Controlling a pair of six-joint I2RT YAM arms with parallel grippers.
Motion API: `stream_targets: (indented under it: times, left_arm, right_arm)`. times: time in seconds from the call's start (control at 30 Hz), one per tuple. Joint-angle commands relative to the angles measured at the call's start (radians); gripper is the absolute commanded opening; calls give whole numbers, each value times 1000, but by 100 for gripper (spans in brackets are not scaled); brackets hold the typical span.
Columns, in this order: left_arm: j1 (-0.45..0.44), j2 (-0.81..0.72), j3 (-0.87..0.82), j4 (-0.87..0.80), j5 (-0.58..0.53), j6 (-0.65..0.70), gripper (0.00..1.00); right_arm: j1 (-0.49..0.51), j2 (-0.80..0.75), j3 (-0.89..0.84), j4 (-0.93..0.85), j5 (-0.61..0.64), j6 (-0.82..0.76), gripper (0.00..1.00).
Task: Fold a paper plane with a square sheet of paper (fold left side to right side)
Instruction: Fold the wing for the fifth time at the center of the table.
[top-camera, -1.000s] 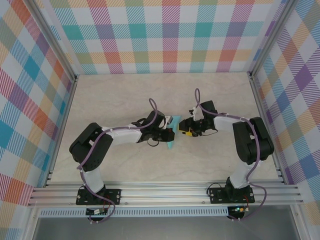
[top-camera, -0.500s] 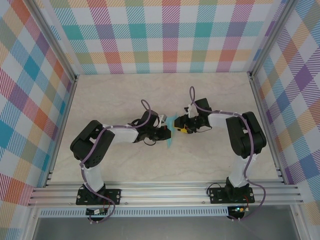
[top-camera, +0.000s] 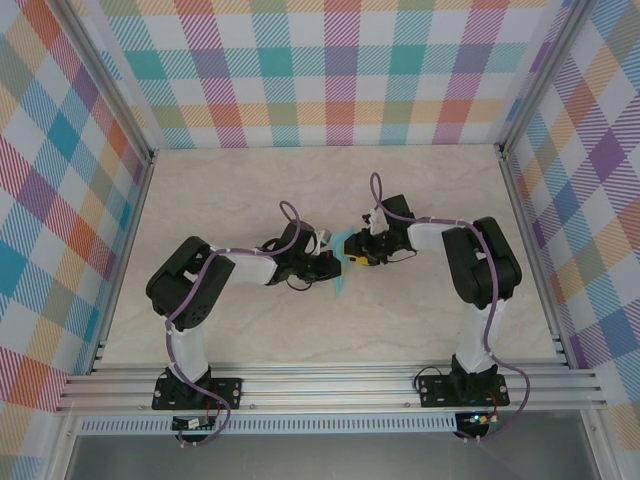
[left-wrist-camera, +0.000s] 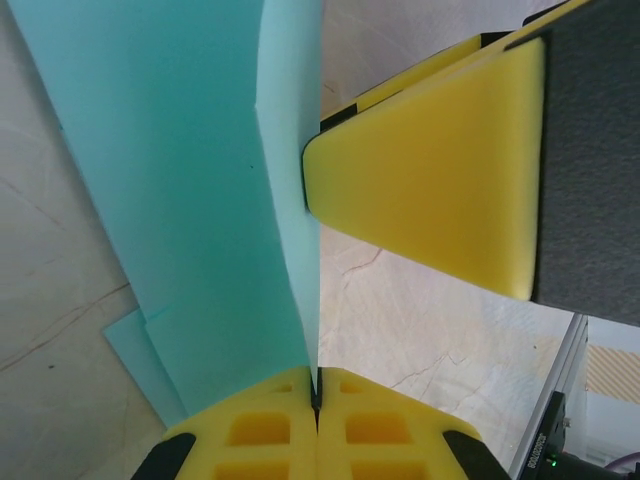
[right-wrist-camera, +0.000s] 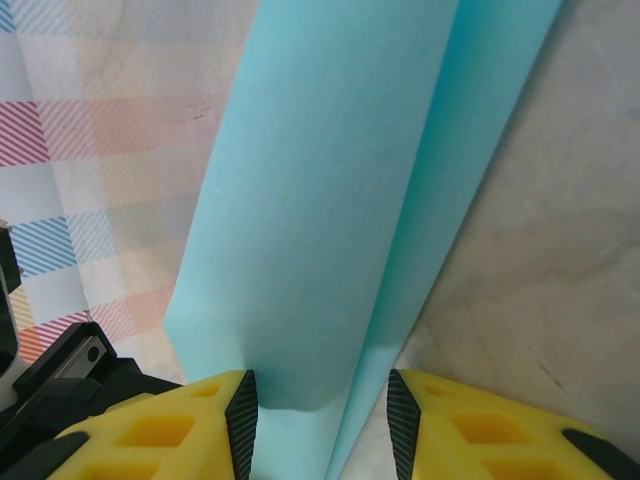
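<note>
Turquoise, thin matte sheet of paper (top-camera: 342, 274), already doubled into a narrow strip, stands mid-table (top-camera: 230, 200) at centre frame, caught between both hands. Over the last second the right hand (top-camera: 355, 252) has slid left and closed in on the left hand (top-camera: 333, 264); probably the flap is being carried across. Left hand is pinched together on the sheet's edge. Right hand's yellow fingers (right-wrist-camera: 150, 430) are apart, straddling the raised fold. Both forearms are low, elbows bent, wrists nearly meeting.
</note>
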Motion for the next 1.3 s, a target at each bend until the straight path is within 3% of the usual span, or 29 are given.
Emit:
stream_targets:
  times: [0.0,0.6,1.0,1.27]
  left_arm:
    - [22,13,-24,49,21,-22,0]
    - [37,3,-38,80,40,-37,16]
    - [86,-138,-70,27,23,-27,50]
    - [155,-70,51,-72,62,-25,52]
  right_arm:
    - [11,21,33,-47,20,5,39]
    - [21,80,93,-126,53,23,36]
    - [24,86,103,-138,59,24,36]
    - [24,82,95,-133,59,24,36]
